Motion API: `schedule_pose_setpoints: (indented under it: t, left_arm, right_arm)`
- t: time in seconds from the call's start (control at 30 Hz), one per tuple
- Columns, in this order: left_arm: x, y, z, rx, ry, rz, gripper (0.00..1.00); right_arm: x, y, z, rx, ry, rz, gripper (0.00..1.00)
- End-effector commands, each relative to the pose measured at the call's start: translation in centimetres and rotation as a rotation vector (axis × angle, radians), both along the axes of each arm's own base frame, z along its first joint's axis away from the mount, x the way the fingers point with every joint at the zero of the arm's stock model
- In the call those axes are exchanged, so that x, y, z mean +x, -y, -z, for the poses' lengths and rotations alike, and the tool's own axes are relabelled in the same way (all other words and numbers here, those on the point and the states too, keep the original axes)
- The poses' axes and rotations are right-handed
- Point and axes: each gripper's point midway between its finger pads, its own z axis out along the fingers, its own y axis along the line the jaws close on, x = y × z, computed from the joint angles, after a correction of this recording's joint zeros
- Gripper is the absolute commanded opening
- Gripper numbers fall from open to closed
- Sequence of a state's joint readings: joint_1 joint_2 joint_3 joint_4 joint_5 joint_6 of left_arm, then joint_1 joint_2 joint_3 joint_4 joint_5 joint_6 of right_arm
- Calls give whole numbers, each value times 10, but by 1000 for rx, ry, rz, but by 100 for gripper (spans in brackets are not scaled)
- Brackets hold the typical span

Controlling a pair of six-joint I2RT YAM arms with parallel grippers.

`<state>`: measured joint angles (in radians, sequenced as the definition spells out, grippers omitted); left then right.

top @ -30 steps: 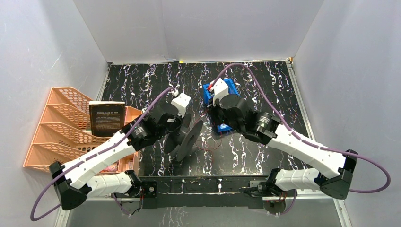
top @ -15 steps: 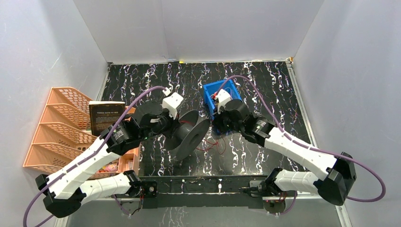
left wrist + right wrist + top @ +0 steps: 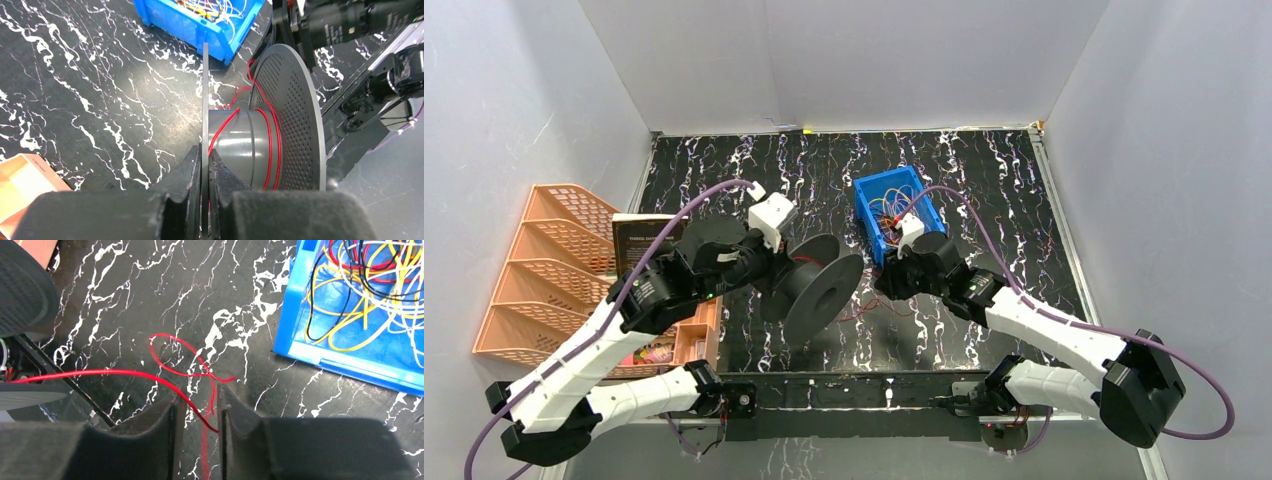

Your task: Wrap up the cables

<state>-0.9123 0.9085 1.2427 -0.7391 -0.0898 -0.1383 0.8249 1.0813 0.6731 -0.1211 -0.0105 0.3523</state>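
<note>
Spool flange pinched tight in left gripper. A few turns of red strand on the hub. Its slack lies loose between the parted jaws of right gripper, ungripped. Other cables sit tangled in blue bin. Early going, most wrapping ahead.

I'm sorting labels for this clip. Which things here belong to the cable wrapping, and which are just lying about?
In the job: red cable, grey spool, blue bin holding loose cables, left gripper, right gripper.
Lying about: orange rack, black book.
</note>
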Motion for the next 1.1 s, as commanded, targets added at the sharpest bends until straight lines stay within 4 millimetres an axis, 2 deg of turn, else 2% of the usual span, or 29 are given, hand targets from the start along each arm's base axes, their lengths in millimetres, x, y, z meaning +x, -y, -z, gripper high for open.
schedule_pose_setpoints:
  t: [0.0,0.2,0.3,0.43,0.67,0.87,1.07]
  left_arm:
    - [5,-7,-46,-111,88,-55,0]
    - [20,-20,-61,-127,134,-180,0]
    - [27,-27,-73,-153,162,-243,0]
    - [34,-34,-89,-199,194,-311,0]
    - [40,-38,-107,-248,227,-364,0]
    - [43,-37,-110,-254,231,-375,0]
    - [45,-35,-110,-252,228,-376,0]
  right_arm:
    - [6,-6,-22,86,44,17,40]
    - [2,-5,-39,136,74,9,60]
    - [2,-4,-50,156,97,11,66]
    - [4,-1,-55,162,108,31,70]
    - [2,-12,-40,204,55,25,73]
    - [2,-31,-22,217,-12,-16,71]
    - [-3,-55,-14,269,-59,-112,69]
